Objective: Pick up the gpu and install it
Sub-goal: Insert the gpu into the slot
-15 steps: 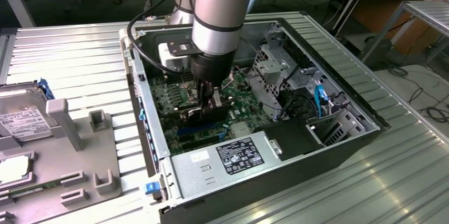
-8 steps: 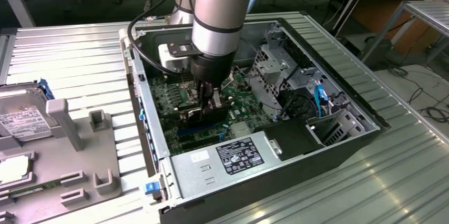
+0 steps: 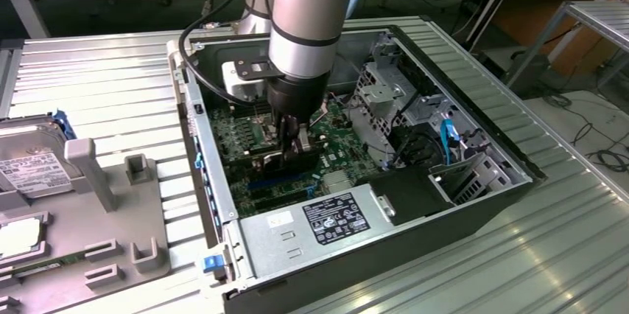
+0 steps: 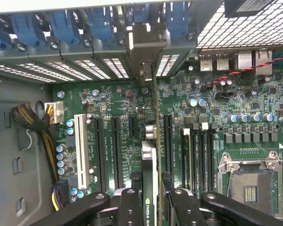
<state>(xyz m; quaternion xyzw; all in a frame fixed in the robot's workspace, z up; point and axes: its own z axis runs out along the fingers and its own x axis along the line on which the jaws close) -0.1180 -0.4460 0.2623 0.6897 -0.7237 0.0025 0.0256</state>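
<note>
Inside the open computer case (image 3: 462,203), the arm (image 3: 306,26) blocks much of the motherboard (image 3: 236,133) in the exterior view, and its upper length runs out of the picture; the gpu (image 4: 150,160), seen edge-on in the wrist view, is cut off below along with the gripper (image 4: 151,207), its lettering only partly readable; a hard drive (image 3: 29,166) is cropped at the exterior view's left
</note>
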